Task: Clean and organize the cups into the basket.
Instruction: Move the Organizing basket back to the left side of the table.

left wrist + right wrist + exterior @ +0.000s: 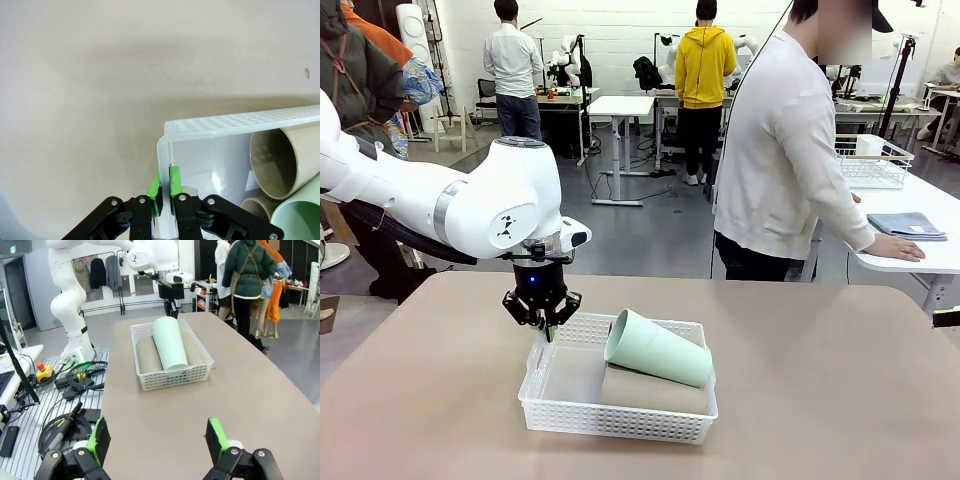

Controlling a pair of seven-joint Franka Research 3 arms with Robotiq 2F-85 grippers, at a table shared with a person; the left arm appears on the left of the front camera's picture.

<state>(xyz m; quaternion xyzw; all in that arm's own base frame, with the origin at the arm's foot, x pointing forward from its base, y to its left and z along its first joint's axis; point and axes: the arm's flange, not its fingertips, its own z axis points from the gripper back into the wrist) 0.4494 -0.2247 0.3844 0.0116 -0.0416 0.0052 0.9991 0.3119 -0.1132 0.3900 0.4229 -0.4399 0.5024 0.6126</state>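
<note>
The white lattice basket (620, 412) sits on the tan table in front of me. A mint green cup (655, 348) lies tilted on top of a brown cup (650, 390) inside it. In the left wrist view two brown cups (280, 160) (257, 207) and the green cup (300, 220) show their open mouths behind the basket's rim (240, 122). My left gripper (542, 325) is shut on the basket's left wall, its green pads (156, 192) pinching the plastic. My right gripper (159, 437) hovers open over bare table, well short of the basket (172, 380) and green cup (169, 342).
A person in a white top stands at the table's far side, one hand (898, 247) resting on a neighbouring white table beside a blue cloth (907, 225) and a wire basket (872, 165). Bare tabletop (820, 390) stretches right of the basket.
</note>
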